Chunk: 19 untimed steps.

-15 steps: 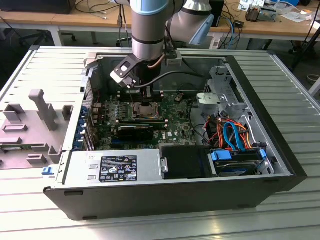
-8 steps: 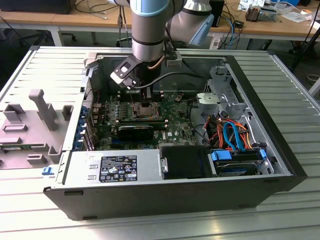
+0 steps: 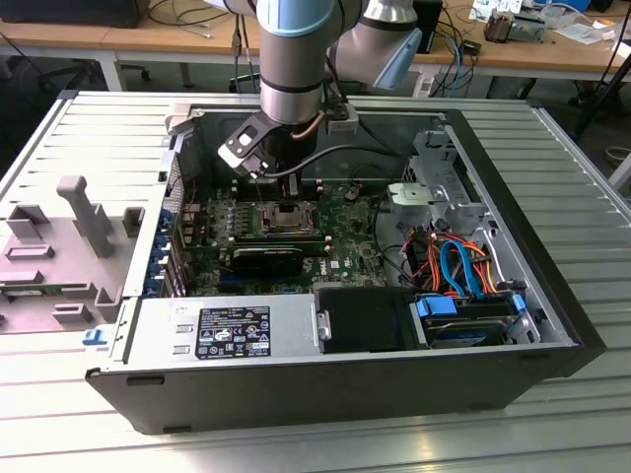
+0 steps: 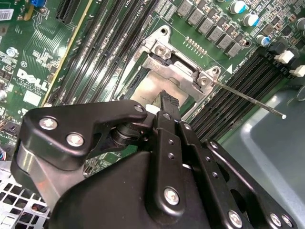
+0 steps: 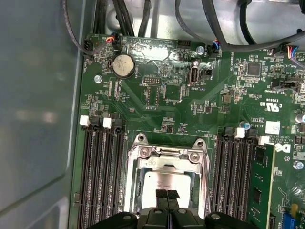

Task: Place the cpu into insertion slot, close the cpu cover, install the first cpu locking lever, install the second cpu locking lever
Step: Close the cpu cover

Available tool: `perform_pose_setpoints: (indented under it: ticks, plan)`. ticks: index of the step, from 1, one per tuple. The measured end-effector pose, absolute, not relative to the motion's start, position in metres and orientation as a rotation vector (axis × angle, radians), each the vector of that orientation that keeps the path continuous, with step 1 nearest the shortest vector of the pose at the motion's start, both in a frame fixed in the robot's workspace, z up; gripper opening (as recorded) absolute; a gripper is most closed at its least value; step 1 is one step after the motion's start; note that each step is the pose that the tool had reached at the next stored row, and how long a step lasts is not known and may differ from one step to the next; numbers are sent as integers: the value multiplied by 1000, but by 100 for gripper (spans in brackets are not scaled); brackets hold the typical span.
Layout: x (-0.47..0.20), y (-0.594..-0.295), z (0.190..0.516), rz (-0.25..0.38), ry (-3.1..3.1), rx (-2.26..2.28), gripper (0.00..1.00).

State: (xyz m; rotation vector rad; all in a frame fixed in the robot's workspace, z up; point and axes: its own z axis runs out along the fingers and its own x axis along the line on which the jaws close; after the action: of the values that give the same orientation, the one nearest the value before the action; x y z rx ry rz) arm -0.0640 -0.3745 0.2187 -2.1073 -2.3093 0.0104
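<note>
The insertion slot (image 5: 139, 151) is the silver-rimmed socket in the middle of the green board (image 5: 157, 102). In it lies the cpu (image 5: 157, 180), its dull silver top showing through the window of the cpu cover (image 5: 167, 158); the cover appears to lie flat on the socket. My gripper (image 5: 167, 194) is shut, its two black tips together over the cpu's top, with nothing seen between them. In the second wrist view one fingertip (image 4: 167, 101) stands over the cpu (image 4: 147, 93), and a thin locking lever (image 4: 248, 99) sticks out from the socket corner. From outside, the gripper (image 3: 292, 189) hangs just above the socket (image 3: 286, 219).
Black memory slots (image 5: 102, 176) flank the socket, with a green memory stick (image 5: 264, 186) on one side. Cables (image 5: 228, 28) run along the board's edge near a coin battery (image 5: 123, 65). The case holds a power supply (image 3: 227, 330) and a drive bay with blue and orange cables (image 3: 458, 271).
</note>
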Motion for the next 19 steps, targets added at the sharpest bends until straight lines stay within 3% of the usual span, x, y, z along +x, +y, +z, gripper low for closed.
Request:
perform_pose_setpoints:
  ticks: [19]
  plan:
    - [-79, -374, 208, 10, -2309, -2107, 11]
